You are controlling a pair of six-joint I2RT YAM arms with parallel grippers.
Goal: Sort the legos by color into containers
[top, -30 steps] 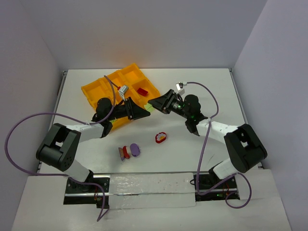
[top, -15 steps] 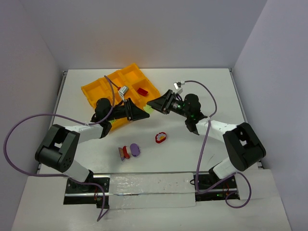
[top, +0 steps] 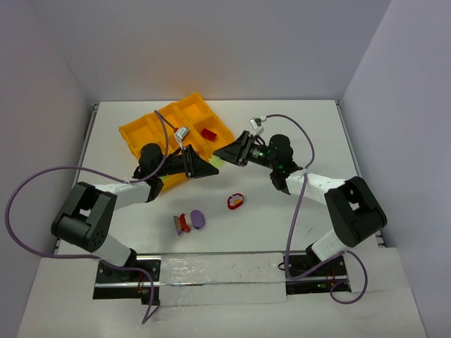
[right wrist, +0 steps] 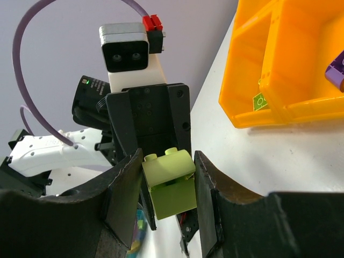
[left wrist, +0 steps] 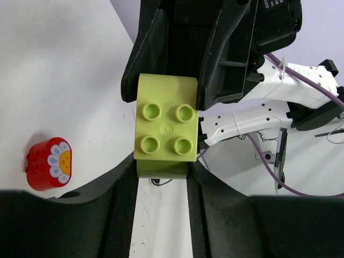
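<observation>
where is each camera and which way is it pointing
Top: above and behind the arms, looking down on table, tray, left gripper and right gripper.
Left wrist: on the left arm, looking along its own fingers at the right gripper.
Right wrist: faces back past its own fingers at the left gripper and tray.
Shared: both wrist views show the green brick clamped by both grippers.

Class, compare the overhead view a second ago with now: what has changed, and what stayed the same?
The left gripper and right gripper, both clamped on the green brick, drifted slightly. Nothing was grasped or released. The loose bricks on the table and the red brick in the tray stayed put.
</observation>
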